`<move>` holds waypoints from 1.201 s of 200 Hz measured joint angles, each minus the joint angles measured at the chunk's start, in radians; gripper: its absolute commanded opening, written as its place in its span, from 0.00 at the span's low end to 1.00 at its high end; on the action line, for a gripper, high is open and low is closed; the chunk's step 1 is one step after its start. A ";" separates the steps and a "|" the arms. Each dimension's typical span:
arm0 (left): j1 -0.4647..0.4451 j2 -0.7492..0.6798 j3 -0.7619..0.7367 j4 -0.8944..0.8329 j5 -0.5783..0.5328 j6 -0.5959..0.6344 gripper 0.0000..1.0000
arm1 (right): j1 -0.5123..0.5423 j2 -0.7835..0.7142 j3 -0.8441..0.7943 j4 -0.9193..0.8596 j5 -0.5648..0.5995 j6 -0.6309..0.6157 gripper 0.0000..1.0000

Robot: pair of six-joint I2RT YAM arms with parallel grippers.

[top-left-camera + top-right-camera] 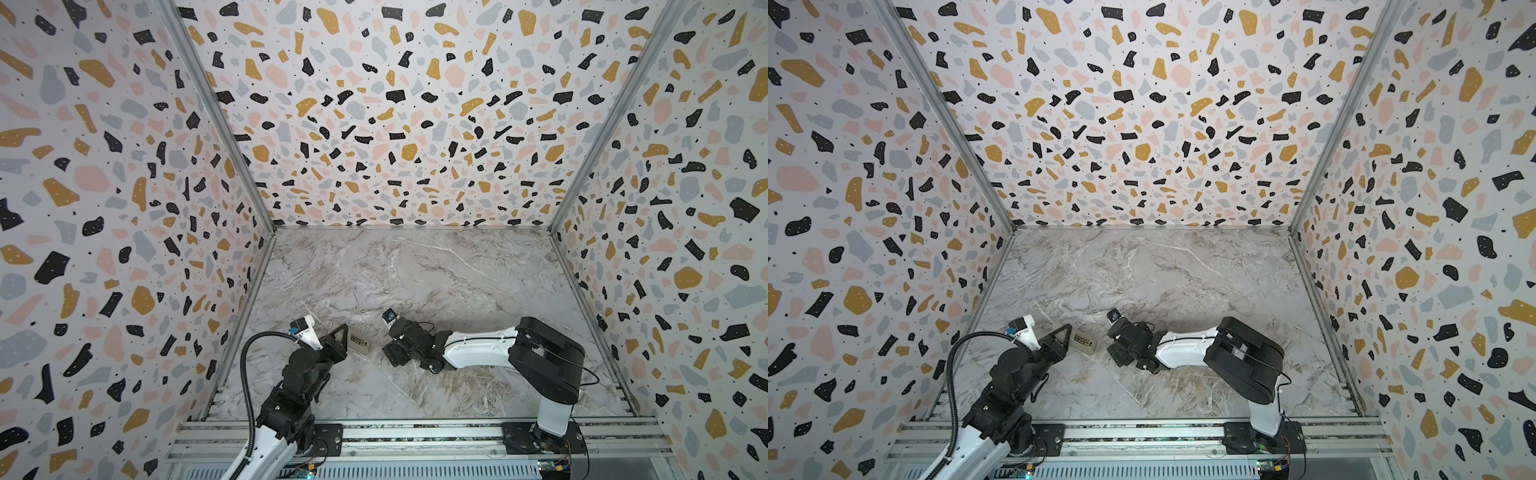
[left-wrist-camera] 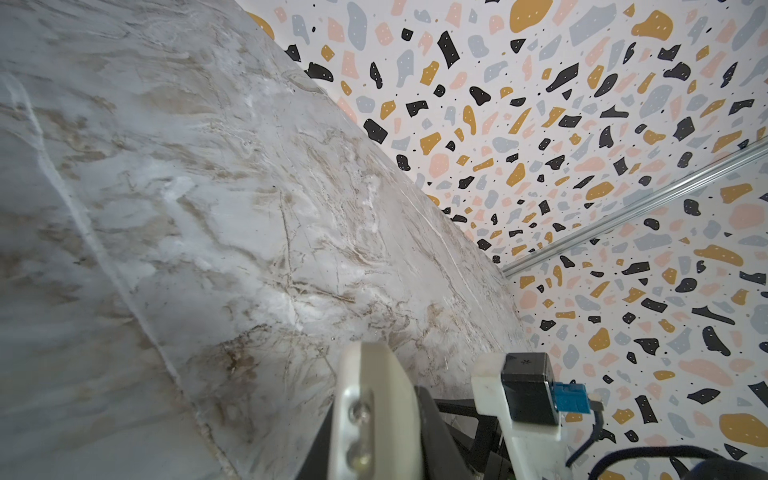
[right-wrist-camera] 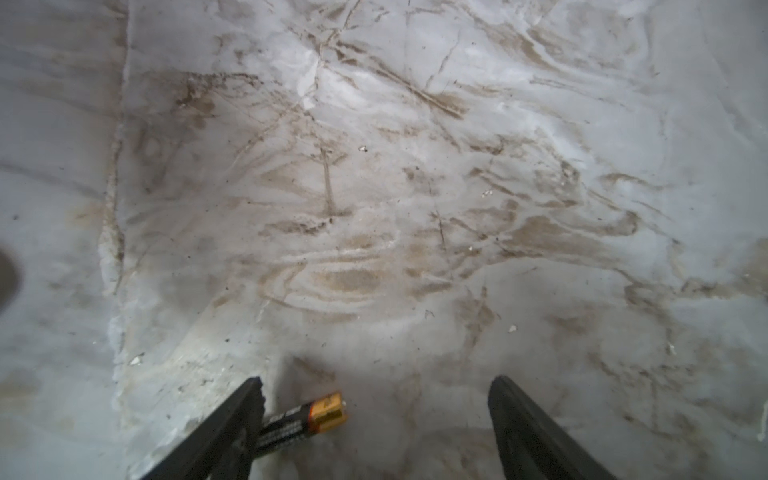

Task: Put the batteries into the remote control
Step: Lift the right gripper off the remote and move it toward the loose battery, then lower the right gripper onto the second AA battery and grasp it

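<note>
Can't see the rear of battery [image 3: 318, 411], tucked behind a finger [image 3: 224, 432] of right gripper [image 3: 376, 380]. Crops both fingers at the frame edge. Can't read remote control [image 1: 358, 343] compartment in top views: too small, near end buried in left gripper [image 1: 343, 336].

A tabletop [image 1: 436, 282] printed with grey-white marble, veined in brown, is shown. In the right wrist view its surface is seen scuffed and speckled with grit, with a dull sheen. The walls [image 1: 374, 104] are covered in a smooth, matt terrazzo print. Bare silvery metal rails [image 1: 415, 432] are laid along the near edge.

A slim white plastic remote control [image 1: 358, 343] is finished smooth. A small cylindrical battery [image 3: 307, 419] is wrapped in a matt black label, with a glossy coppery-gold end. The fingers [image 3: 523, 428] of the right gripper [image 3: 377, 382] are matt black. The arm shells [image 1: 478, 345] are moulded in glossy white plastic. A ribbed black plastic conduit [image 1: 245, 386] is also seen.
</note>
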 measured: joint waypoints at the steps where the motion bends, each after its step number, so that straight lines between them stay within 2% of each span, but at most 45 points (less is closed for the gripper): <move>1: 0.000 0.000 0.000 0.000 0.000 0.000 0.00 | 0.000 0.001 0.000 0.000 0.000 0.000 0.85; 87: 0.000 0.000 -0.015 0.002 0.000 -0.015 0.00 | 0.024 0.011 -0.002 0.001 0.008 0.003 0.73; 133: 0.000 0.006 -0.019 0.008 0.000 -0.018 0.00 | 0.027 -0.002 -0.030 0.013 0.012 0.020 0.49; 179: 0.001 0.011 -0.026 0.010 0.003 -0.018 0.00 | 0.028 -0.007 -0.039 0.016 0.011 0.027 0.34; 213: 0.001 0.034 -0.032 0.027 0.013 -0.017 0.00 | 0.019 -0.013 -0.051 0.024 -0.004 0.029 0.16; 240: 0.001 0.052 -0.042 0.055 0.043 -0.010 0.00 | 0.003 -0.028 -0.066 0.023 -0.024 0.024 0.07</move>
